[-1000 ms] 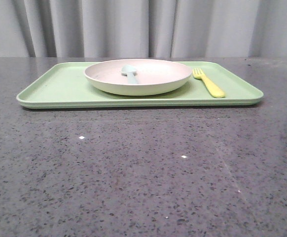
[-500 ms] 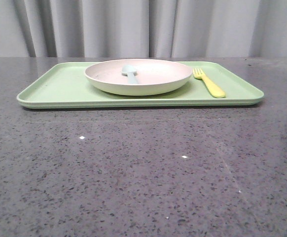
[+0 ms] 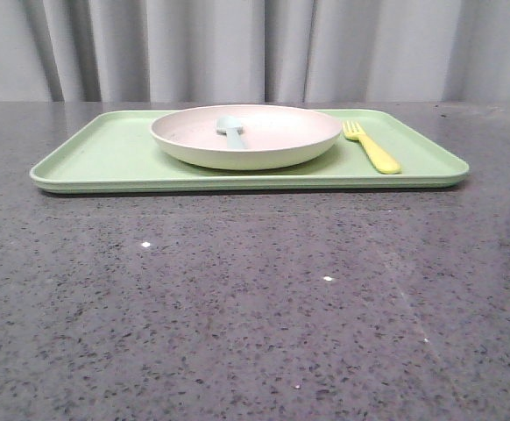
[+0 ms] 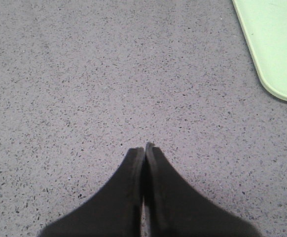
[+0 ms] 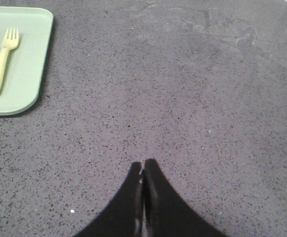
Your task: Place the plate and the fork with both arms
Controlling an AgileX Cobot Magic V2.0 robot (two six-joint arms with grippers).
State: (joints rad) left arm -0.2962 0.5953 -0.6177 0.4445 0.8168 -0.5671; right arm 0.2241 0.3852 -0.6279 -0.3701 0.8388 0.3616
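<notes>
Front camera sits low, near table (image 3: 255, 298) level, facing forward toward the curtain (image 3: 255, 48). Each wrist camera looks steeply down at the tabletop from close above. All three share the tray (image 3: 106, 153): left wrist its corner (image 4: 276, 54), right wrist its fork (image 5: 0, 61) end.

Tray (image 3: 106, 153) light green; on it plate (image 3: 246, 136) cream, pinkish inside; fork (image 3: 371, 147) bright yellow; spoon (image 3: 230, 130) pale blue.
</notes>
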